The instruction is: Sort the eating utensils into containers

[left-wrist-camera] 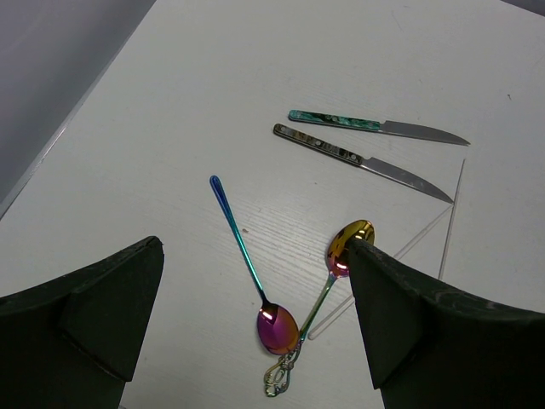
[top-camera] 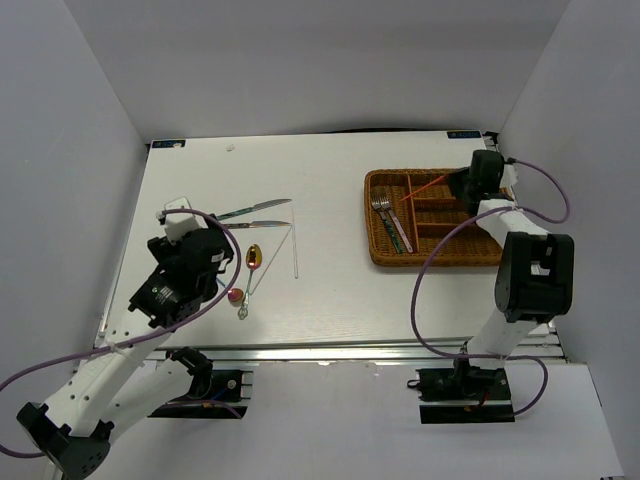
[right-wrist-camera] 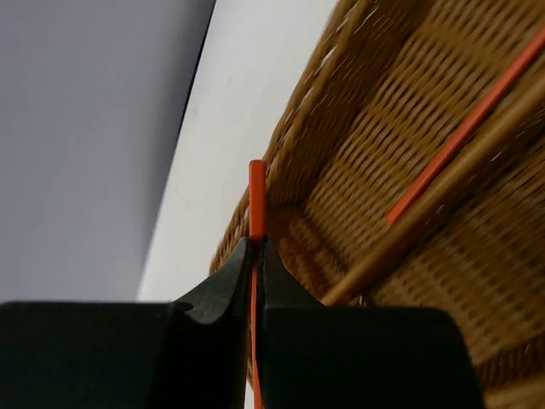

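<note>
step in hand: placing a red chopstick (right-wrist-camera: 257, 192) into the wicker tray (right-wrist-camera: 400, 196). the right claw (right-wrist-camera: 255, 249) was clenched on it, with the tray just beyond its tips. the next move likely called for lowering it beside the second chopstick (right-wrist-camera: 464, 128), then releasing. the left wrist view showed the left claw (left-wrist-camera: 254, 251) released above the red-bowled spoon (left-wrist-camera: 277, 328).

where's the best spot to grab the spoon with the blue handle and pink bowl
Take the blue-handled spoon by the middle of its handle, from straight above, pinching across it. It lies flat on the table, and that stretch has bare surface on both sides. The bowl end is crowded by the curly handle tip of the gold spoon.
</note>
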Motion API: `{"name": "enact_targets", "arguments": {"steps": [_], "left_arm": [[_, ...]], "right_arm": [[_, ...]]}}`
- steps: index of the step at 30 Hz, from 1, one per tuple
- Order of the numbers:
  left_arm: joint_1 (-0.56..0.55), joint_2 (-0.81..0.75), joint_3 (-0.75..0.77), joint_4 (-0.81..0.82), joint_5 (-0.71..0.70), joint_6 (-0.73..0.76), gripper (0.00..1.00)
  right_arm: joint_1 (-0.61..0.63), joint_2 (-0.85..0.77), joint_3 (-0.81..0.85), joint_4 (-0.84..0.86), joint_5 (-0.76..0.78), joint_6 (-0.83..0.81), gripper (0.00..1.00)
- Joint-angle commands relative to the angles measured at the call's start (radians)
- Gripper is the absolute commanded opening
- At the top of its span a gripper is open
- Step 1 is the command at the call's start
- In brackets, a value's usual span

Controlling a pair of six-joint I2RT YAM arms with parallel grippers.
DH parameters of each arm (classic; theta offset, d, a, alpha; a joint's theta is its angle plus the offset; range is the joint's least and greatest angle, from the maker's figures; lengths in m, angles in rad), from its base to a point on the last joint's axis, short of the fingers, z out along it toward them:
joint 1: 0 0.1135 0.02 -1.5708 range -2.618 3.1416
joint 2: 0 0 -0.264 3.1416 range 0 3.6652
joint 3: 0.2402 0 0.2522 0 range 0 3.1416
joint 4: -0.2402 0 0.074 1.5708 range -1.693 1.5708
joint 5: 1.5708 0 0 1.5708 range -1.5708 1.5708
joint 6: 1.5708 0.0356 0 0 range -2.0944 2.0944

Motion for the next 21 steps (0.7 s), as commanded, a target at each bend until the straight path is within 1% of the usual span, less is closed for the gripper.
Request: {"name": "enact_targets", "arguments": {"steps": [1,4,7,12,20,21], "left_arm": [[0.004,0.007,-0.003,0.012,-0.002,0.009,0.98],[0.004,0.024,-0.001,0.014,-0.005,0.012,0.98],[0.004,0.033,0.000,0.015,-0.007,0.015,0.98],[0.004,0.043,-0.003,0.023,0.002,0.021,0.98],[0.004,0.064,0.000,0.022,0.004,0.023,0.98],[0.004,0.064,-0.001,0.022,0.005,0.024,0.98]], "right_arm": [[-0.060,0.048,0.019,0.140,0.030,0.227,0.00],[-0.114,0.108,0.068,0.104,0.055,0.257,0.00],[-0.131,0.156,0.086,0.087,0.090,0.261,0.00],[-0.166,0.243,0.086,0.180,0.038,0.268,0.00],[-0.174,0.287,0.124,0.193,0.058,0.255,0.00],[-0.175,0.292,0.134,0.183,0.055,0.245,0.03]]}}
